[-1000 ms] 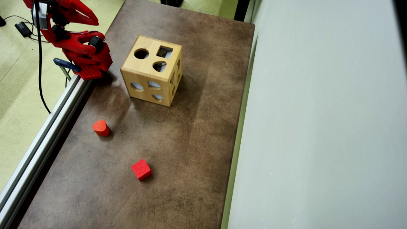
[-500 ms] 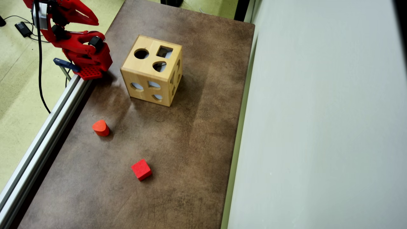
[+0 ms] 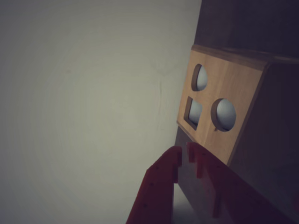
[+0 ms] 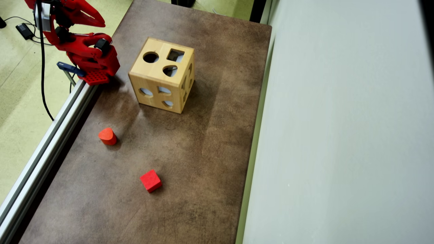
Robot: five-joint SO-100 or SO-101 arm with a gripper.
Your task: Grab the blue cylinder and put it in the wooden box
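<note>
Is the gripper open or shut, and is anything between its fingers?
Shut and empty: in the wrist view the gripper shows its red fingers nearly touching, with nothing between them.

Nothing legible shows in either view — no words, labels, brand marks, numbers or signs. The wooden box [image 4: 162,75] carries only shaped cut-outs, and the red cube [image 4: 151,180] and the red arm [image 4: 84,51] are plain — no lettering.
</note>
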